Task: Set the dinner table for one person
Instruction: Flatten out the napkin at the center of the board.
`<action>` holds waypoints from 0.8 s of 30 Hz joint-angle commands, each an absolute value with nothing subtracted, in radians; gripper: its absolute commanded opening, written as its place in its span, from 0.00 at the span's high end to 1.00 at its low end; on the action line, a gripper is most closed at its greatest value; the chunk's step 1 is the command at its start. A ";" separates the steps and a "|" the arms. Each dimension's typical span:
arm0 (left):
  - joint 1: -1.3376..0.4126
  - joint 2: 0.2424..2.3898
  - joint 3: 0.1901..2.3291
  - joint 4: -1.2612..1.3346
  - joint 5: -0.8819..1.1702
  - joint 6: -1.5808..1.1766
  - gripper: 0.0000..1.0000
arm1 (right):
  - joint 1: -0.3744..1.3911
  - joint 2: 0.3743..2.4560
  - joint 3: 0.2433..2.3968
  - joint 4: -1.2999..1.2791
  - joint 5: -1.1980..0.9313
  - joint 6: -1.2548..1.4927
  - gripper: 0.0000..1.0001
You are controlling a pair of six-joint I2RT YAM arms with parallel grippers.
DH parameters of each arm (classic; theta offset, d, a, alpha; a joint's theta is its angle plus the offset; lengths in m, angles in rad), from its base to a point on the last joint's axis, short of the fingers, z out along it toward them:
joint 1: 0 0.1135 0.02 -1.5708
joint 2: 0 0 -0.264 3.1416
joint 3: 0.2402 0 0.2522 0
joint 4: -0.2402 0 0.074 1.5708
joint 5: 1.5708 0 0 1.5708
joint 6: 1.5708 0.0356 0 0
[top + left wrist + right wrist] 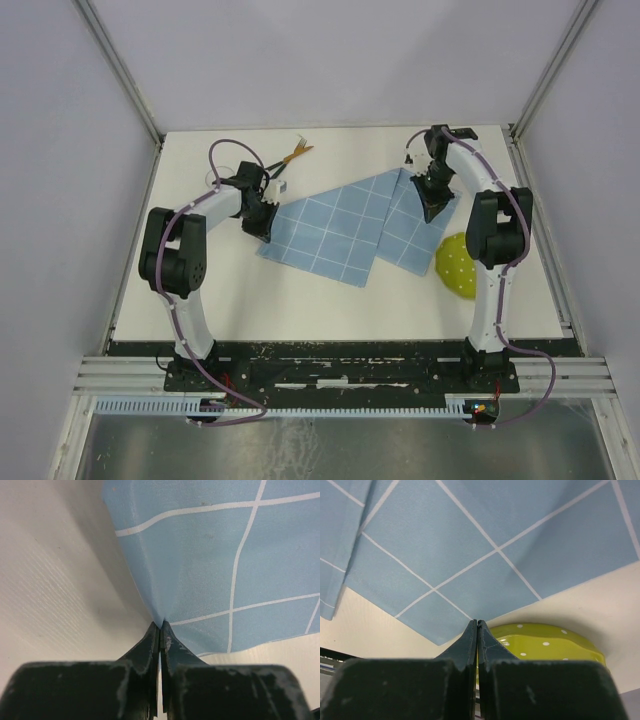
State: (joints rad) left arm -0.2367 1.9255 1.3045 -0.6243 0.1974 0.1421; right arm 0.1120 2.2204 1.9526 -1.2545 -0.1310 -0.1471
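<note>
- Pinching the cloth (pixel 215 570) at its left corner, the left gripper (pixel 160 626) has its jaws shut on the fabric, which rises off the table into the tips.
- The right gripper (pixel 477 622) is likewise closed, but empty, above the cloth at the far right. There the fabric lies doubled over itself, with a loose fold.
- The dinner table (pixel 330 300) is the broad off-white top under everything. The blue gridded cloth lies across its middle, slanting from near left to far right.
- By its drape, the cloth looks light, soft and limp. It should sag between two holds and crease easily, so opposite corners, kept taut, are the places to hold it.
- A lime dotted plate (pixel 545 642) sits just near-right of the cloth. It is probably rigid, breakable and slick, so its rim is the place to grip.
</note>
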 commanded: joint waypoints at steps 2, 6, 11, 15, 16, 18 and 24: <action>-0.231 1.909 1.393 -0.671 0.280 0.094 0.97 | 0.175 2.212 1.937 -1.277 -0.150 -0.161 0.98; -0.229 1.904 1.461 -0.692 0.308 0.064 0.97 | 0.218 2.242 1.910 -1.270 -0.135 -0.158 0.98; -0.228 1.905 1.547 -0.715 0.327 0.050 0.97 | 0.233 2.259 1.896 -1.266 -0.113 -0.151 0.98; -0.217 1.909 1.598 -0.724 0.356 0.023 0.97 | 0.233 2.266 1.878 -1.262 -0.107 -0.144 0.98; -0.214 1.911 1.611 -0.730 0.370 0.013 0.97 | 0.233 2.266 1.869 -1.259 -0.107 -0.142 0.98; -0.209 1.913 1.637 -0.737 0.395 -0.008 0.97 | 0.233 2.264 1.854 -1.256 -0.107 -0.140 0.98; -0.201 1.915 1.699 -0.743 0.438 -0.055 0.97 | 0.241 2.257 1.831 -1.260 -0.096 -0.135 0.98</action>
